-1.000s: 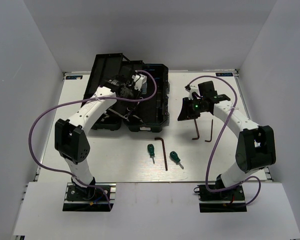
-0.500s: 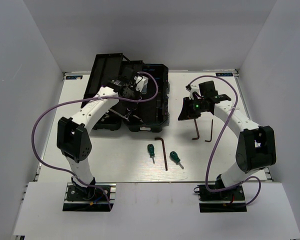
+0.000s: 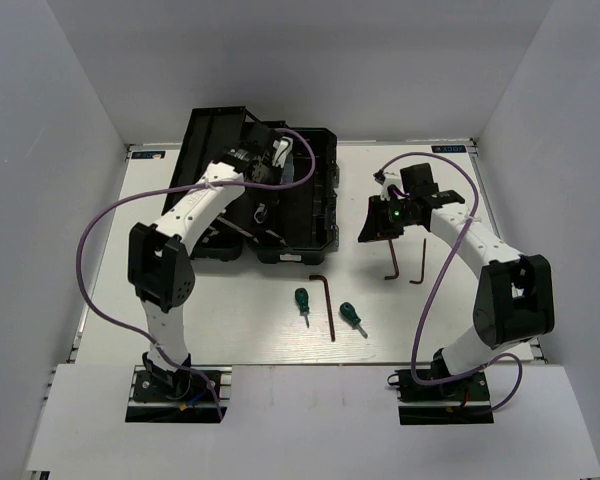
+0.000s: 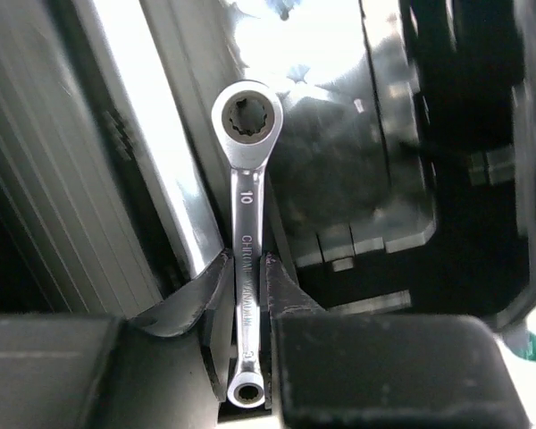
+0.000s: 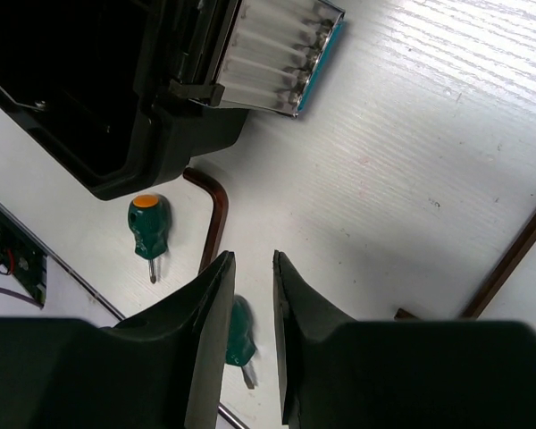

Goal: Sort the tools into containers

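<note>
Fingers, left arm: closed on the flat shank of a silver wrench, one pad on each side. The hold sits nearer the small end, so the ring head juts well forward of the left gripper. Position: over the open black toolbox at the far side of the table, left of centre, with the head above a dark compartment beside a pale ribbed strip. Whether it touches the compartment floor cannot be told. Right gripper: fingers a narrow gap apart, nothing between them, hovering above the table to the right of the toolbox. Not yet sorted, on the table in front of the box: two green-handled screwdrivers, one long hex key, two shorter hex keys. Handling note for the step in hand, placing the wrench: the steel is smooth and held off-centre, so it looks liable to pivot between the pads, and a slow, level descent seems best. Line the shank up with the compartment's long side and keep the head off the dividing walls. Go low before letting go so it neither bounces nor lands across a wall, then part the fingers fully and rise straight up, clear of rim and lid.
</note>
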You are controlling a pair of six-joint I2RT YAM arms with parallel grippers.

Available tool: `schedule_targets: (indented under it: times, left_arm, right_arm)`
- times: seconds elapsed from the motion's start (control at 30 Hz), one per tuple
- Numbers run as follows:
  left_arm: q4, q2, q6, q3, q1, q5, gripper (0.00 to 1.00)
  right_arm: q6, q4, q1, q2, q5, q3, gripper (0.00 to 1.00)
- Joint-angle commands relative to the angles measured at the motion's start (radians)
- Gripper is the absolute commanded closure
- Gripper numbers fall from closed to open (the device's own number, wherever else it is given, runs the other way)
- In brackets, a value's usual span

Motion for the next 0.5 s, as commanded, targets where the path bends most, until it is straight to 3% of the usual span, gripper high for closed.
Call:
schedule_targets:
  times: [0.0,0.23,0.3,0.33,0.37,0.47]
  left_arm:
    - [0.019,0.028,-0.055,0.103,0.016,-0.106,0.88]
    - [0.007,0.105,-0.086,0.160,0.037,-0.150,0.88]
    - [0.007,0.114,-0.086,0.160,0.037,-0.150,0.83]
    - [0.007,0.114,-0.086,0.160,0.037,-0.150,0.78]
    - [0.007,0.114,-0.086,0.160,0.037,-0.150,0.62]
    - [0.016,0.105,-0.086,0.160,0.037,-0.150,0.37]
  right_arm:
    - [-0.003,0.005,-0.004,-0.045,-0.019,-0.016,0.70]
    - [-0.014,0.002,-0.007,-0.074,-0.019,-0.044,0.70]
    - [-0.018,0.000,-0.007,-0.079,-0.016,-0.051,0.70]
    - [-0.021,0.002,-0.007,-0.080,-0.014,-0.053,0.70]
    - [-0.021,-0.001,-0.010,-0.082,-0.014,-0.054,0.70]
    - [-0.032,-0.004,-0.010,-0.077,-0.004,-0.053,0.63]
